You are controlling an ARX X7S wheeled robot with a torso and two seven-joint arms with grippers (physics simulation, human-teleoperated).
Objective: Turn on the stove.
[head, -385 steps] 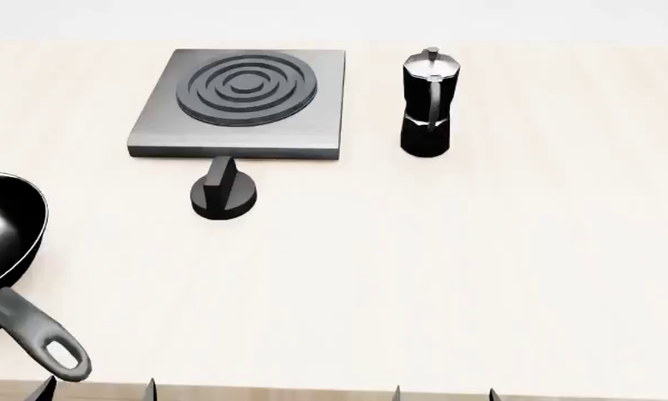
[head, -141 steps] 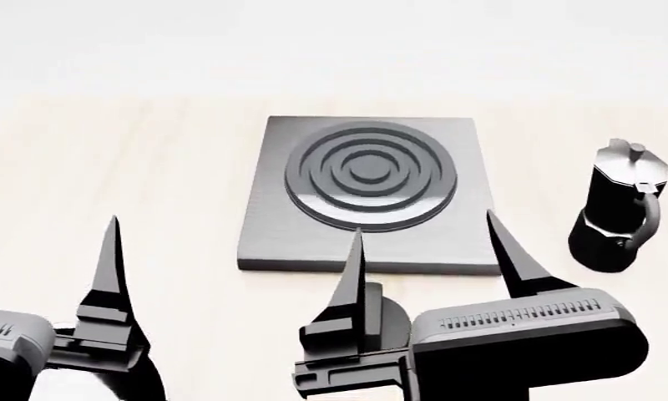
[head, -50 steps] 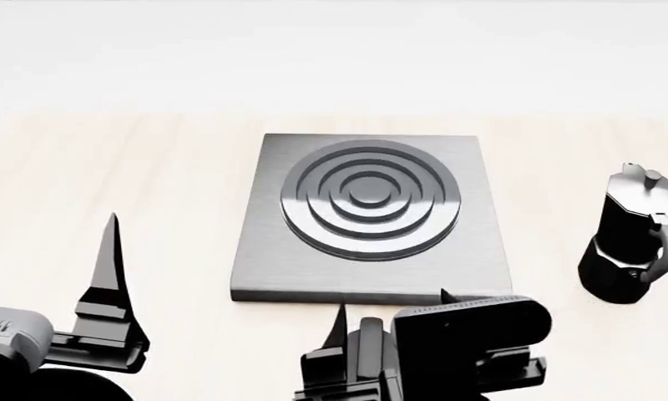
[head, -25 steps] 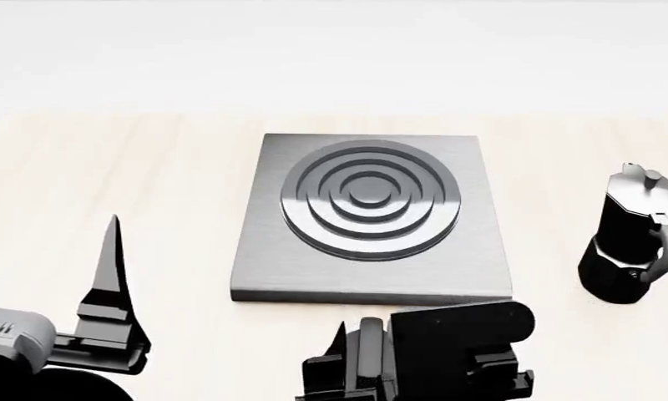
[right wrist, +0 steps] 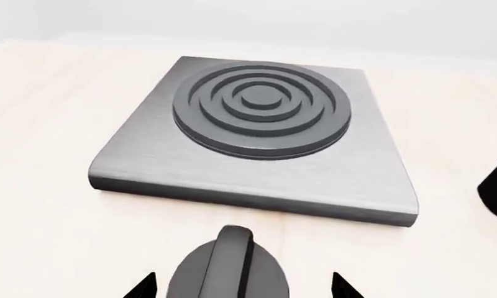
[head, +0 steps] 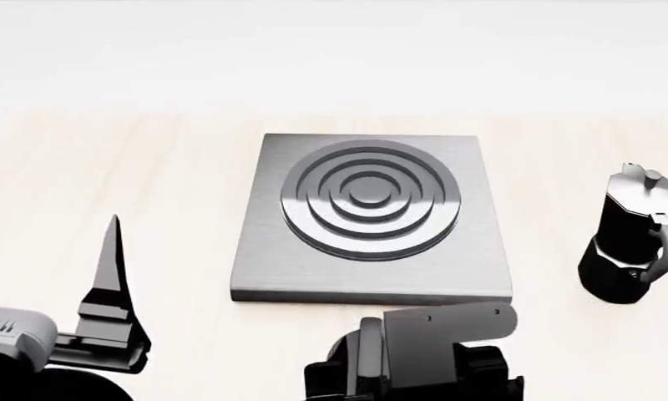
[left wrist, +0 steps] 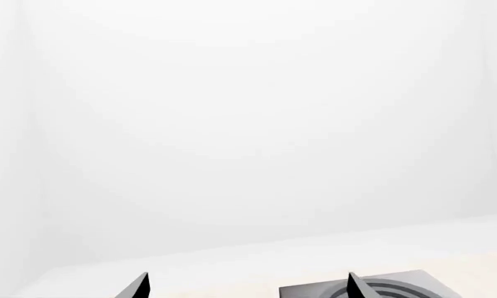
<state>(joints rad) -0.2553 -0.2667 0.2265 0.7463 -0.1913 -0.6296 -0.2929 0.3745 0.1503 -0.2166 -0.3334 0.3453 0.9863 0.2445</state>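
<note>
Head view shows our right end effector (head: 423, 368) low at the near edge of the stove (head: 370, 219), directly over the small black knob (head: 367, 359), whose upright fin stands just left of the wrist housing. Across the last second the arm has dropped and tilted forward: the two finger tips that rose in front of the slab's near edge have sunk out of sight, and the grey top of the housing now faces the camera. We read that as the approach ending and the grasp on the knob being about to start; the burner rings look as dark as before, so we judge the stove not yet on.

From the right wrist view, the knob (right wrist: 229, 267) sits between the two finger tips (right wrist: 141, 287), which stand apart on either side of it with pale surface (right wrist: 41, 205) visible in the gaps. So this end effector is spread and holds nothing. The stove (right wrist: 257, 149) lies just beyond the knob.

Our left end effector (head: 109, 276) hangs to the left, well apart from the stove, fingers parted and empty; its wrist view shows two separated tips (left wrist: 141, 287) against a blank wall and a corner of the stove (left wrist: 373, 290). It has barely moved.

A black moka pot (head: 633, 242) stands to the right of the slab, untouched. No brand, label or writing is legible anywhere.
</note>
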